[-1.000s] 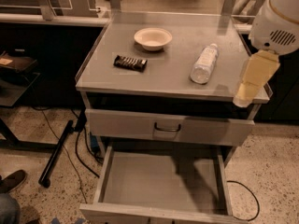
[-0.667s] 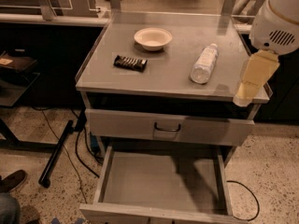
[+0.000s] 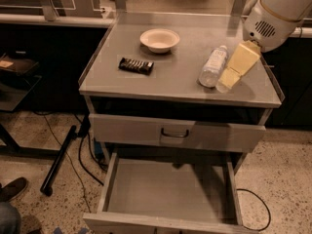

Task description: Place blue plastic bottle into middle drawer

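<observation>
The blue plastic bottle (image 3: 213, 66), clear with a pale label and white cap, lies on its side on the right part of the cabinet top. My gripper (image 3: 225, 84) hangs from the white arm at the upper right, its yellowish fingers reaching down just right of the bottle's near end, close to it or touching it. The middle drawer (image 3: 165, 186) is pulled out wide below, its grey floor bare. Above it is a closed drawer front with a dark curved handle (image 3: 175, 132).
A white bowl (image 3: 159, 39) stands at the back centre of the cabinet top (image 3: 146, 82). A dark snack bar (image 3: 136, 65) lies left of centre. Cables and a dark pole lie on the speckled floor at left. A shoe (image 3: 12, 189) shows at the lower left.
The gripper has moved left and down over the cabinet top, from beyond its right edge to right beside the bottle. The bottle, bowl and bar have not moved.
</observation>
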{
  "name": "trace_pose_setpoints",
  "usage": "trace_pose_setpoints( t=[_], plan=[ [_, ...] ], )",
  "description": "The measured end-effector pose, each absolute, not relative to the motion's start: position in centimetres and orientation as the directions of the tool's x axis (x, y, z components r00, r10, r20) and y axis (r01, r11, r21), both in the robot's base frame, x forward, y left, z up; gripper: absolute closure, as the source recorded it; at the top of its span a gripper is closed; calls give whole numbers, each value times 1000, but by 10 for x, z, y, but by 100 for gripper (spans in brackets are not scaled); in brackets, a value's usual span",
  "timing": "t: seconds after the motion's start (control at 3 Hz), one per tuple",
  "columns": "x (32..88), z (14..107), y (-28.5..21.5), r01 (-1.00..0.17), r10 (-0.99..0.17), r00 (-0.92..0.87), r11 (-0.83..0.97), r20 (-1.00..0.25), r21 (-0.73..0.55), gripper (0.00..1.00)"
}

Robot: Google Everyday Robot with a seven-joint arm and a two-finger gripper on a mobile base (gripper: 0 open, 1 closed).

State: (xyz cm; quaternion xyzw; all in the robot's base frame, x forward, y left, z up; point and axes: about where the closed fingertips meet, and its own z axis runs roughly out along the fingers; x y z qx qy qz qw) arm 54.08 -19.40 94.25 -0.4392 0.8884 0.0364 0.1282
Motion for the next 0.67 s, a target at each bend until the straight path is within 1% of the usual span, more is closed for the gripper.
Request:
trace_pose_setpoints(
  t=[0.33,0.67],
  plan=[
    [541,943,-194,-790,-772,-580,611,-260,-48,0],
    [558,935,-202,-727,-701,-662,686,-267,1,0]
  ],
)
